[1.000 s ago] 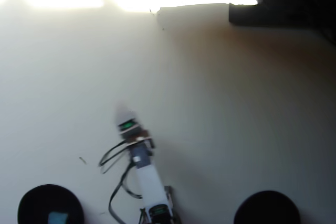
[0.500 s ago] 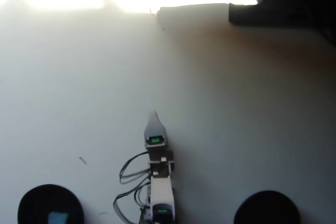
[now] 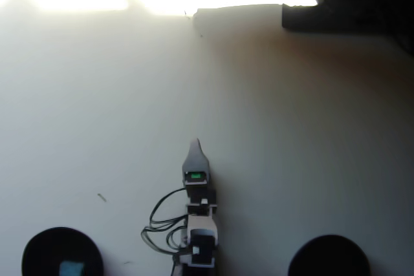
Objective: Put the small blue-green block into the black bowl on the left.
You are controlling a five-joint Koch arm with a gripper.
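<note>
**Block in left bowl**

Overhead view: small blue-green block sits inside black bowl, lower left. End effector over bare white counter, well apart; only 1 tip visible, jaw state unclear. Second bowl lower right.

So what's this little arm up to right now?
The arm's tool holds nothing and points up the middle of the table in the overhead view. The small blue-green block already lies inside the black bowl at lower left. A second black bowl sits at lower right.
</note>
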